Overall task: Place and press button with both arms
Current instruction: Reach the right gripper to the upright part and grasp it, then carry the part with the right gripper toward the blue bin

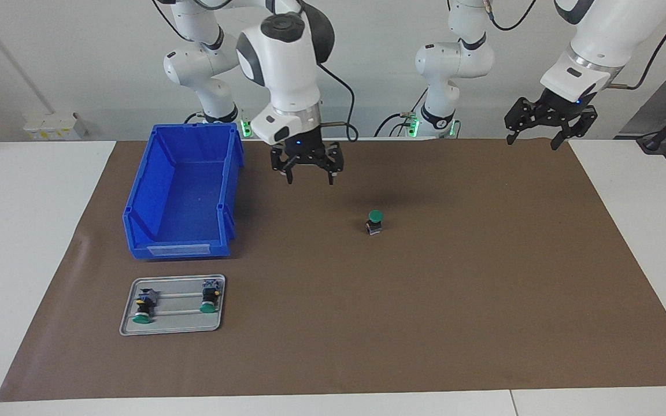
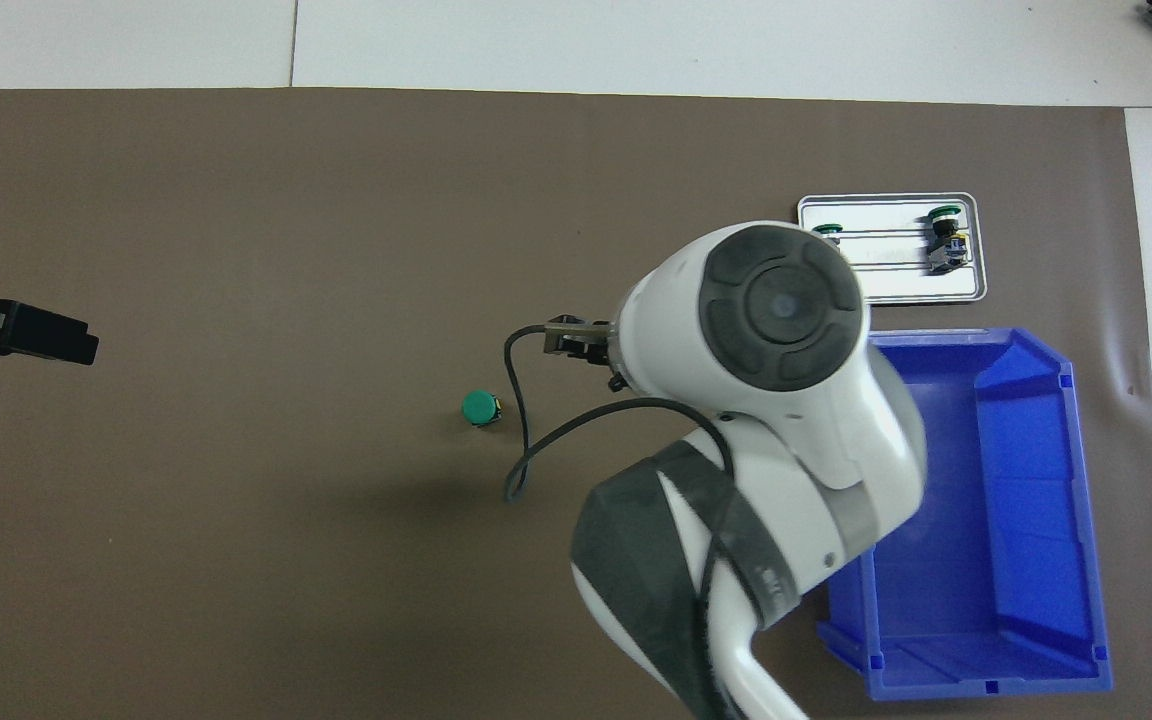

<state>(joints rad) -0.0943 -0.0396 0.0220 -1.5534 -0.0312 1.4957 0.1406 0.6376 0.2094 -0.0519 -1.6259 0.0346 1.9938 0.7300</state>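
The button (image 1: 374, 222) stands upright on the brown mat near the table's middle, green cap up (image 2: 479, 407). My right gripper (image 1: 310, 178) hangs open and empty over the mat between the blue bin and the button, touching neither. In the overhead view the right arm's own wrist hides it. My left gripper (image 1: 532, 140) waits open and empty over the mat at the left arm's end of the table. Only part of the left gripper (image 2: 36, 340) shows from overhead.
A blue bin (image 1: 177, 251) (image 2: 1086, 480) sits toward the right arm's end. Farther from the robots than the bin lies a grey tray (image 1: 174, 320) (image 2: 886, 285) holding two more buttons (image 1: 145, 306) (image 1: 210, 297) on their sides.
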